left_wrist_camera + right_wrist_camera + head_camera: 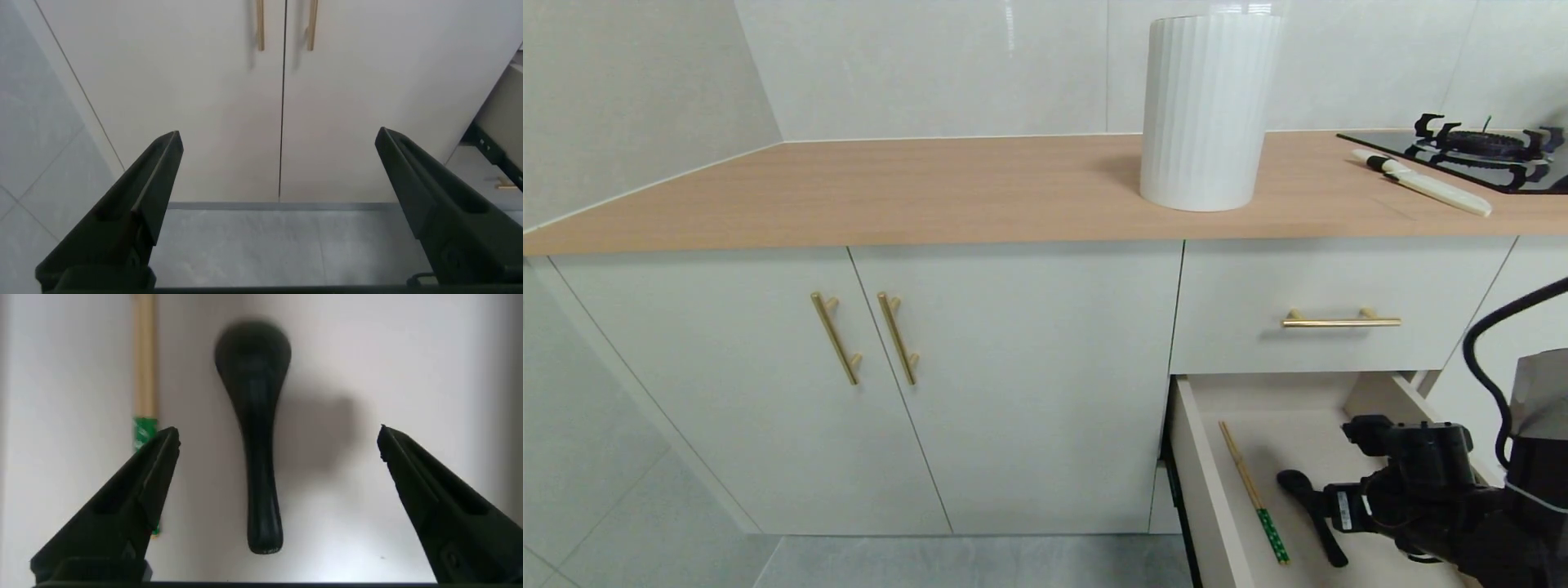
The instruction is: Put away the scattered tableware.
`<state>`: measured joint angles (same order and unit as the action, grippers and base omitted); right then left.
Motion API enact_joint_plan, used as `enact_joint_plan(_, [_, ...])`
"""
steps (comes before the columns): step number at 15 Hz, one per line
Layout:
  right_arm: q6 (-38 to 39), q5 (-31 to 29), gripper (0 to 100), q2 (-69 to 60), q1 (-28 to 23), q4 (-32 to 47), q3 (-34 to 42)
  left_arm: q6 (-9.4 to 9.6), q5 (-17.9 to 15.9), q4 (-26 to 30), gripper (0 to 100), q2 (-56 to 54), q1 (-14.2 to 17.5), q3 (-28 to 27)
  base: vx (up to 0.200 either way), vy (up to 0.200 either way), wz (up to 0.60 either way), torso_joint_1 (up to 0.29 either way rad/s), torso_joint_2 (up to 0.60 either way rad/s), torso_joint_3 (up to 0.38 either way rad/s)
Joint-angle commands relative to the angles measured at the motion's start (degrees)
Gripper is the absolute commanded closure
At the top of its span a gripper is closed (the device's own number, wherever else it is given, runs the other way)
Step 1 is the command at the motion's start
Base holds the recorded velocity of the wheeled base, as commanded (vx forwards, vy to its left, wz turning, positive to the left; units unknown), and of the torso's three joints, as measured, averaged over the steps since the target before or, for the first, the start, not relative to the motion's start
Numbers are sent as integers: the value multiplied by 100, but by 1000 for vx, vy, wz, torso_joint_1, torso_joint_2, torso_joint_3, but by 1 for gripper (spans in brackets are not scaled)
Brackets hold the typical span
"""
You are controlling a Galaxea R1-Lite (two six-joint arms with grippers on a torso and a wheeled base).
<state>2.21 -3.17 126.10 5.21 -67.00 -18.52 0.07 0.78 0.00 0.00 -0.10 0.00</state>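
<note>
Wood-look countertop (pixel 890 188) spans the upper half of the head view, with pale tile wall behind. Under it, left and centre, are two white cabinet doors (pixel 1029 392) with brass bar handles (pixel 866 336), both shut. Lower right is an open drawer (pixel 1205 482), pulled out under a shut drawer (pixel 1339 302) that has a brass handle. Grey floor tile (pixel 980 563) runs along the bottom edge.

A tall white ribbed canister (pixel 1207 110) stands upright on the counter, top centre-right. A black gas stove (pixel 1478 151) sits in the top right corner. A knife (pixel 1421 181) with a white blade and a black-banded handle lies flat on the counter just beside the stove's front left corner.

Inside the open drawer, wooden chopsticks (pixel 1252 490) with a green white-dotted end lie close along the left wall. A black spoon (pixel 1311 506) lies flat on the drawer floor just right of them, apart from them, with its bowl toward the back.

The right gripper (pixel 278 449) hangs over the spoon at lower right with its fingers spread wide, holding nothing and touching neither side of the spoon. A small white label (pixel 1343 510) is on its body, the print too small to read.

The left gripper (pixel 278 147) is also spread wide and empty, facing the cabinet doors and floor.
</note>
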Motion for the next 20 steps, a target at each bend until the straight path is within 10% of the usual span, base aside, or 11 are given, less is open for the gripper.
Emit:
enact_joint_plan(1, [-36, -17, 0, -1334, 16, -103, 349, 1, 1, 0, 0, 9, 1, 0, 0, 0, 0, 0, 0, 0])
enact_joint_plan(10, [-528, -105, 0, -4155, 24, 1796, 217, 10, 1, 0, 0, 9, 1, 0, -22, 0, 0, 0, 1, 0])
enact_joint_plan(20, [-1012, 422, 0, -6027, 24, 8308, -1778, 1, 1, 0, 0, 9, 1, 0, -120, 0, 0, 0, 2, 1])
